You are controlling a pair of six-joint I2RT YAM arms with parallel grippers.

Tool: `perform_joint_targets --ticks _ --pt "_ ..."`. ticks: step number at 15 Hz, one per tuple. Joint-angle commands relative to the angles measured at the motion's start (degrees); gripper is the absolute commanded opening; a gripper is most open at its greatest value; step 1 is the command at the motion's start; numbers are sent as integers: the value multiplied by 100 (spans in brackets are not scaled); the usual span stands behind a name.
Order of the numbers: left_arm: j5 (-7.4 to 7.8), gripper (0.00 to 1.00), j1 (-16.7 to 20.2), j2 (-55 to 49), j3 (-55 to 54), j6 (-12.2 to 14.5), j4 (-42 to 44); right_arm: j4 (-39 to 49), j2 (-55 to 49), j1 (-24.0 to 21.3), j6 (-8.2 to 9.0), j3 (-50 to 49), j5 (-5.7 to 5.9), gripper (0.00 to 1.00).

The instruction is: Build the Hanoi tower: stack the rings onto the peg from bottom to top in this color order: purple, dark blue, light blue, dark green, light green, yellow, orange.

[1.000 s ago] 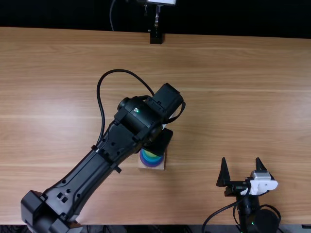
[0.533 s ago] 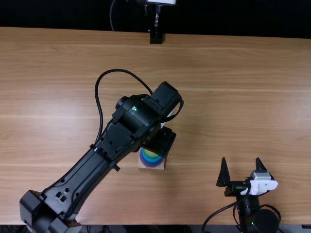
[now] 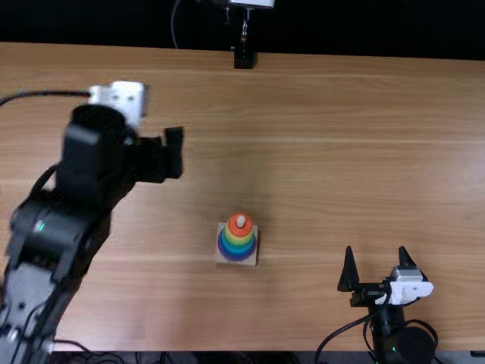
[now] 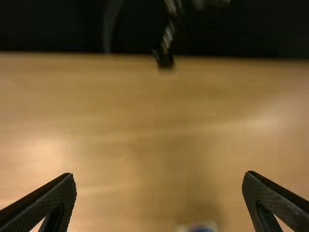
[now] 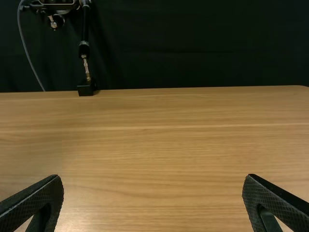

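Lt. brown table (image 3: 356, 167) is holding ring tower (image 3: 238, 240) w/ sq. base (image 3: 220, 258), sitting closer to near edge than far; blk. block (image 3: 243, 60) is resting at far edge.

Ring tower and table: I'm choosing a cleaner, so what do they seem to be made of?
Table: wood or wood-look laminate with a satin finish; long grain streaks and soft glare suggest it.
Stacked rings: smooth, solid colours, perhaps painted wood, though plastic is possible.
Square base: probably unpainted wood, going by its pale tan colour; I can't make out grain.
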Motion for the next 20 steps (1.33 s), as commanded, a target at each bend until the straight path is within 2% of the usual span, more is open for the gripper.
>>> perform_joint_targets --ticks 1,3,4,5,6,7,8,9,10,13,17,20 --pt "-445 100 280 -585 -896 28 583 -27 -40 -63 1 -36 -35 100" --pt "-751 100 641 -1464 -1871 38 1164 -27 -40 -63 1 -36 -35 100" --pt "-815 100 737 -1842 -2223 59 1174 -27 -40 -63 11 -36 -35 100" --pt "-804 100 816 -2150 -2566 154 1185 -27 -40 -63 1 -36 -35 100" --pt "-825 100 843 -2484 -2970 576 1195 -17 -40 -63 1 -36 -35 100" --pt "-783 100 869 -2870 -3348 1262 1216 -17 -40 -63 1 -36 -35 100" --pt "-836 100 852 -3152 -3673 2063 1216 -27 -40 -63 1 -36 -35 100" --pt "-836 100 869 -3380 -3990 2665 1216 -27 -40 -63 1 -36 -35 100" --pt "-836 100 869 -3591 -4297 2907 1227 -17 -40 -63 1 -36 -35 100" --pt "-836 100 887 -4101 -5062 2907 1564 -27 -40 -63 1 -36 -35 100" --pt "-846 100 948 -5604 -6653 2875 3083 -27 -40 -54 1 -36 -35 100" --pt "-825 100 948 -6043 -7268 2854 3283 -27 -40 -63 11 -36 -35 100"
